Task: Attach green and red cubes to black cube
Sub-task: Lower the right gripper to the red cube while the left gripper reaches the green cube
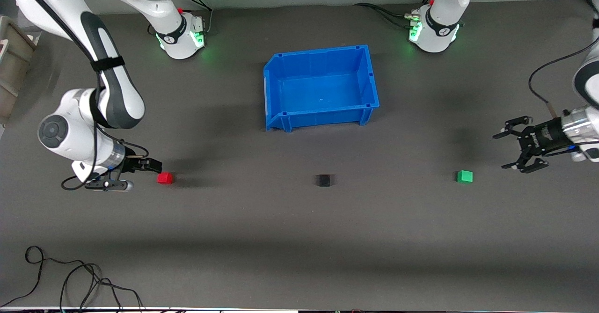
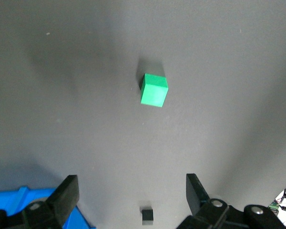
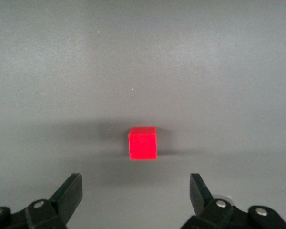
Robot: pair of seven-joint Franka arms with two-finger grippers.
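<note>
Three small cubes lie in a row on the dark table. The black cube is in the middle, the red cube toward the right arm's end and the green cube toward the left arm's end. My right gripper is open and empty, well above the table near the red cube and not touching it; in its wrist view the gripper points at the cube. My left gripper is open and empty over the table beside the green cube. In its wrist view the gripper frames the black cube, which lies farther off.
An empty blue bin stands mid-table, farther from the front camera than the cubes; a corner of it shows in the left wrist view. Loose cables lie near the table's front edge. A grey box sits at the right arm's end.
</note>
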